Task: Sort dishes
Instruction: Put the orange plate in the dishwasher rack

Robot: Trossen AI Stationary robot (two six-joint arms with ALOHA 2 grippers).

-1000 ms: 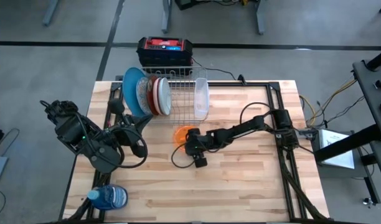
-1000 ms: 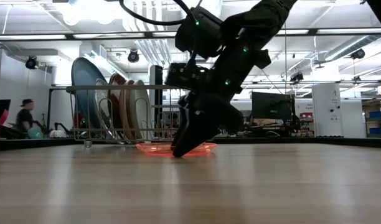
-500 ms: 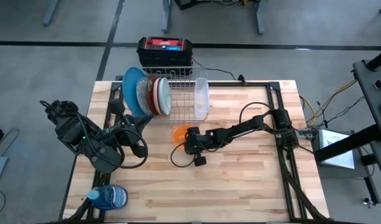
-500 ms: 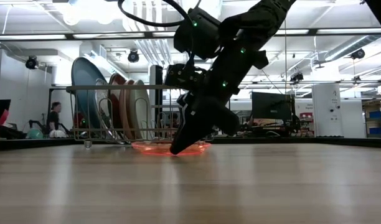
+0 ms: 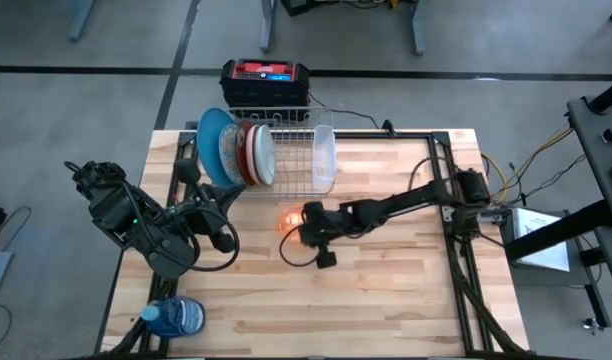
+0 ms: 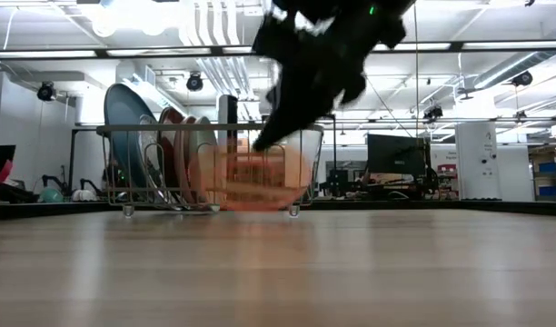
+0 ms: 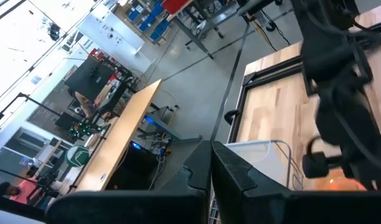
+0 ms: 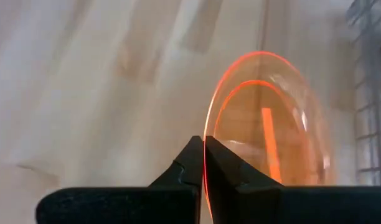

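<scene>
Blue water bottle [image 5: 175,318] lies at the near-left corner of the wooden table [image 5: 386,300], away from everything else.

Left gripper [image 5: 222,222] sits mid-left w/ its arm coiled by the table's left edge, not touching any dish. In the left wrist view its two dark fingers [image 7: 197,168] meet at the tips, so closed, nothing between them.

Right gripper [image 5: 298,226] is near table center, arm reaching in from the right side. Its fingers [image 8: 200,163] pinch the rim of the small translucent orange plate [image 8: 265,118]; the rim runs right btwn the two tips. Plate [image 5: 287,220] is lifted off the wood & tipped up on edge. In the low view it hangs blurred above the tabletop [image 6: 258,178], in front of the rack, w/ the gripper above it.

Behind, at the far-left part of the table, a wire dish rack [image 5: 296,150] holds dishes standing on edge at its left end: large plain blue plate [image 5: 212,140] outermost, then ornate teal-white patterned plate [image 5: 229,153], dark red plate, pink dish [image 5: 248,150], pale blue-white plate [image 5: 263,155]. A clear plastic container [image 5: 324,157] sits at the rack's right end.

Beyond the table's far edge, a black-and-red box [image 5: 265,77] is on the floor.
</scene>
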